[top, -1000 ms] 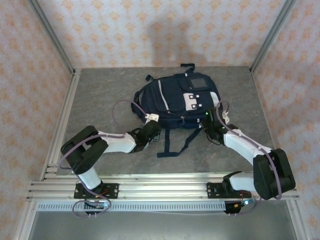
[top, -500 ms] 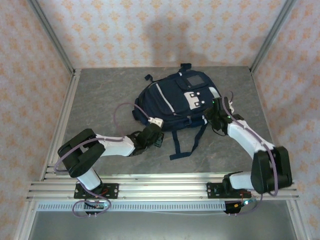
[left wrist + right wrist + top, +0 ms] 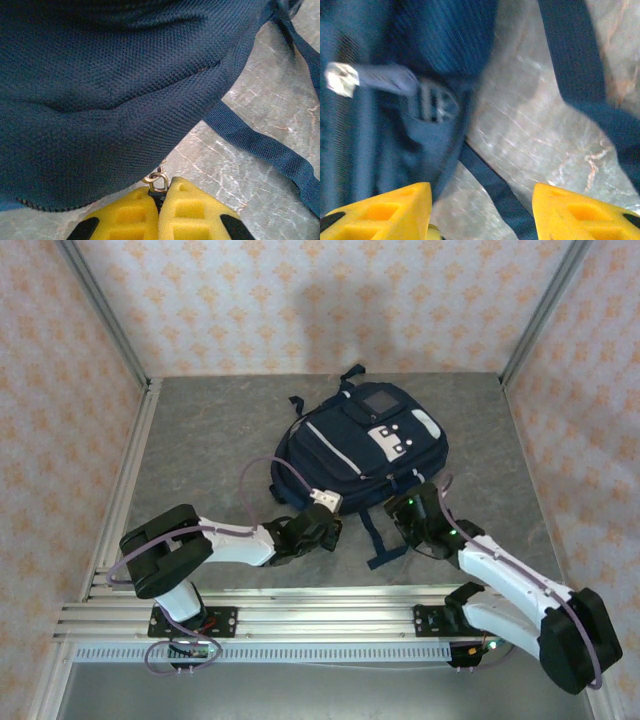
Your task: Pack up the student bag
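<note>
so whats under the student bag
The student bag lies flat on the grey table. Dark straps run out from its near edge onto the bare surface. Anything beneath the bag's body is covered by its fabric and cannot be seen.

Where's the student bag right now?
Top view: the student bag lies centre-rear on the table, left gripper at its near-left edge, right gripper by its near-right straps.

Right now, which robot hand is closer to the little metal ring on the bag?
Left. The left hand is shut right on the metal ring at the student bag's edge. The right hand hangs open over a strap, farther along the bag.
</note>
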Available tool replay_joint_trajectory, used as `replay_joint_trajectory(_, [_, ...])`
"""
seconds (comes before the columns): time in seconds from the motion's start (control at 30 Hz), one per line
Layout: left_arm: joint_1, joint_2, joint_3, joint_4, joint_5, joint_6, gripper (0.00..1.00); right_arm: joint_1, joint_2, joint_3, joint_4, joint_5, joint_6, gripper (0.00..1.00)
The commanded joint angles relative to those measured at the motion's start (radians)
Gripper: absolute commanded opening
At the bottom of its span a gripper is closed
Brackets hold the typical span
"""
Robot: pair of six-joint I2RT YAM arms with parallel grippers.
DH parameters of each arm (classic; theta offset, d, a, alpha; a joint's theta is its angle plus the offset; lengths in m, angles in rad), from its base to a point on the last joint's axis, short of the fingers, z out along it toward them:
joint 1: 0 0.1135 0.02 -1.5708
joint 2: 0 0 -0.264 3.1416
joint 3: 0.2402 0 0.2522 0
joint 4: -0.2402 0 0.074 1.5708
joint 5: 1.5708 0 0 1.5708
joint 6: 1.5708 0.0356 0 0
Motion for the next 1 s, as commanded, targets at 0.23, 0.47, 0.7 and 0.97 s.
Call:
replay_joint_trajectory(0.23, [-0.037,-0.005,0.005,0.020,0.002,-0.050,0.00,0.066,0.243,-0.089,0.516,0.072,0.207,0.59])
replay_joint_trajectory(0.47, [-0.045,0.008,0.034,0.007,0.021,-0.059,0.00,0.069,0.425,-0.099,0.809,0.088,0.195,0.58])
replay_joint_trajectory(0.7, [-0.047,0.028,0.068,-0.005,0.036,-0.062,0.00,0.070,0.665,-0.124,1.141,0.099,0.233,0.33])
replay_joint_trajectory(0.97, [-0.046,0.021,0.084,-0.078,-0.033,-0.036,0.00,0.074,0.856,-0.189,1.398,0.125,0.263,0.00])
